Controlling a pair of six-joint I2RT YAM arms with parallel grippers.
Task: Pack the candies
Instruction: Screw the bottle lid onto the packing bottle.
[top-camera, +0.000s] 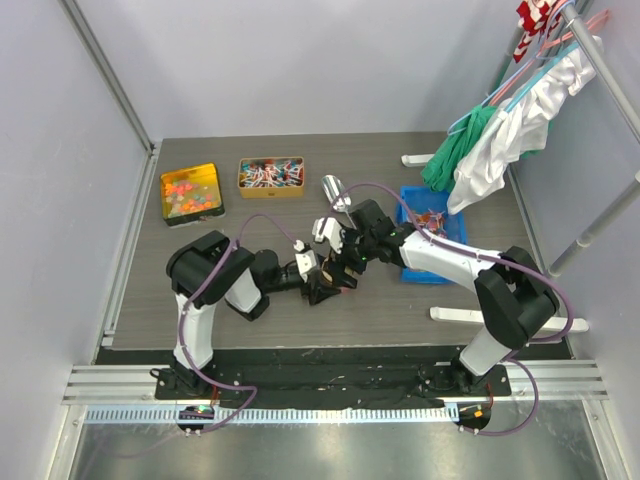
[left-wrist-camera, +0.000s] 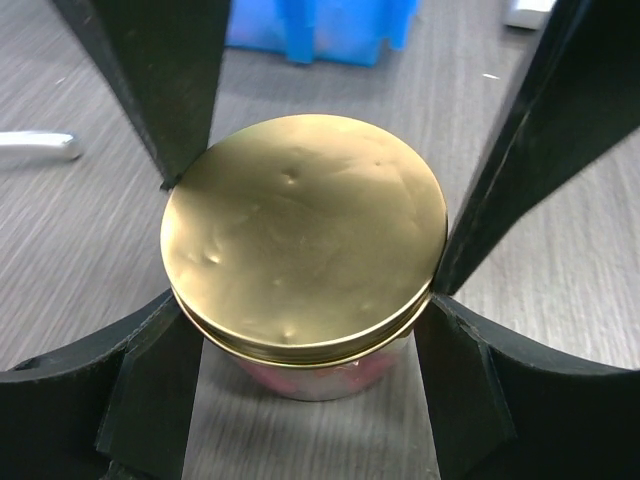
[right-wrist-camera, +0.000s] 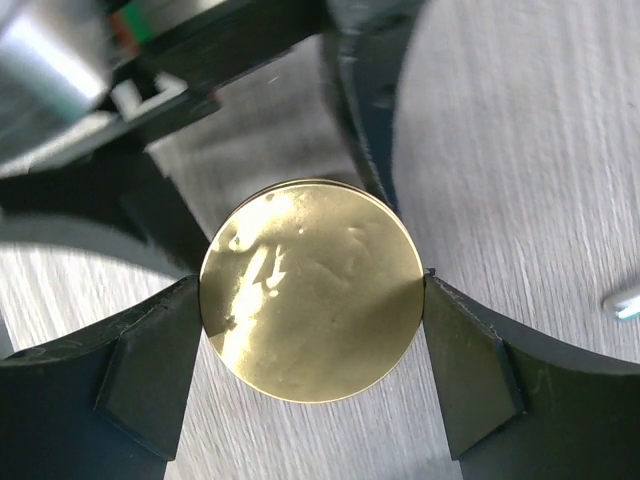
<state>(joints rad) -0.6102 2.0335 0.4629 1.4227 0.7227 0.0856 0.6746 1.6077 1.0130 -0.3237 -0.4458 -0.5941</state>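
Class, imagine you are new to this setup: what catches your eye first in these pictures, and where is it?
A small jar at mid-table with a shiny gold lid, the left end effector gripping the jar and the right end effector clamped on the lid. Then the bright candies in two tins at the far left, and clothes hanging at the far right.

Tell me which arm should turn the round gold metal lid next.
Right. The right gripper sits over the round gold metal lid, pads at its rim on both sides. The left gripper clamps the small jar lower down, steadying it.
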